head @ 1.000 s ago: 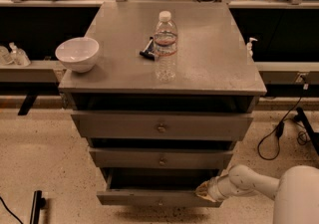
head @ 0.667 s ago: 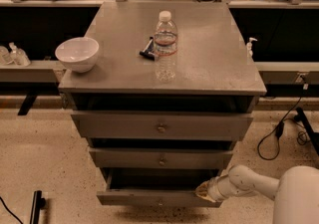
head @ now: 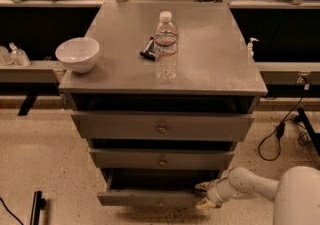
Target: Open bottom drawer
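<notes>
The grey cabinet has three drawers. The bottom drawer [head: 150,198] is the lowest one, pulled out a little so a dark gap shows above its flat grey front; its small centre knob [head: 160,202] is barely visible. My gripper [head: 204,195] reaches in from the lower right on a white arm and sits at the right end of that drawer's front, against its top edge. The middle drawer [head: 162,159] and top drawer [head: 162,127] above it each show one round metal knob.
On the cabinet top [head: 210,64] stand a white bowl [head: 77,54] at the left edge, a clear water bottle [head: 165,46] in the middle and a small dark object [head: 147,52] beside it. A black cable [head: 277,136] lies on the floor at right. A dark bar [head: 36,208] lies lower left.
</notes>
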Controlling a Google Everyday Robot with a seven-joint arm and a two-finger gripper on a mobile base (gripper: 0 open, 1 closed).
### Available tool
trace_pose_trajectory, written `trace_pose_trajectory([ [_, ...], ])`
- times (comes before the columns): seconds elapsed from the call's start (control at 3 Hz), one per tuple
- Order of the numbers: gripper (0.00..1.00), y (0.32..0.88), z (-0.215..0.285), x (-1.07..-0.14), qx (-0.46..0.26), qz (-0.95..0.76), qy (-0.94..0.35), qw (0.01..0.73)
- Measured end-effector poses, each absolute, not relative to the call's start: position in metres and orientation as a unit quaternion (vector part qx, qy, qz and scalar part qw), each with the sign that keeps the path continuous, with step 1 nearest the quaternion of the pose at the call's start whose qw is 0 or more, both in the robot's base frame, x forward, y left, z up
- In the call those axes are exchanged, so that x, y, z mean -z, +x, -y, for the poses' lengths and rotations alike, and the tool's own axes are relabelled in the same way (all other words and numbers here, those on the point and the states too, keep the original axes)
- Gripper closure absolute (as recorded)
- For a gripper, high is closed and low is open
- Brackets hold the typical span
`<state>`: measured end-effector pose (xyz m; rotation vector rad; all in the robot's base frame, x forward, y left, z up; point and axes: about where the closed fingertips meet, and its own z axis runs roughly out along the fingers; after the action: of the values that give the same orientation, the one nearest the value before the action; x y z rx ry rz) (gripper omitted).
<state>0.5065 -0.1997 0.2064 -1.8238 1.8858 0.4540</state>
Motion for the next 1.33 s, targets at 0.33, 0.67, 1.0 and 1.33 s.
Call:
trace_pose_trajectory([
  [0.33, 0.00, 0.506, 0.198, -0.205, -0.167, -0.688, -0.666, 0.237],
  [0.67, 0.00, 0.505, 0.198, -0.205, -0.167, -0.688, -0.666, 0.237],
  [1.0, 0.00, 0.500, 0.189, -0.195, -0.179, -0.684, -0.673, 0.216],
  [1.33, 0.06, 0.491, 0.178, -0.185, -0.191, -0.675, -0.687, 0.189],
])
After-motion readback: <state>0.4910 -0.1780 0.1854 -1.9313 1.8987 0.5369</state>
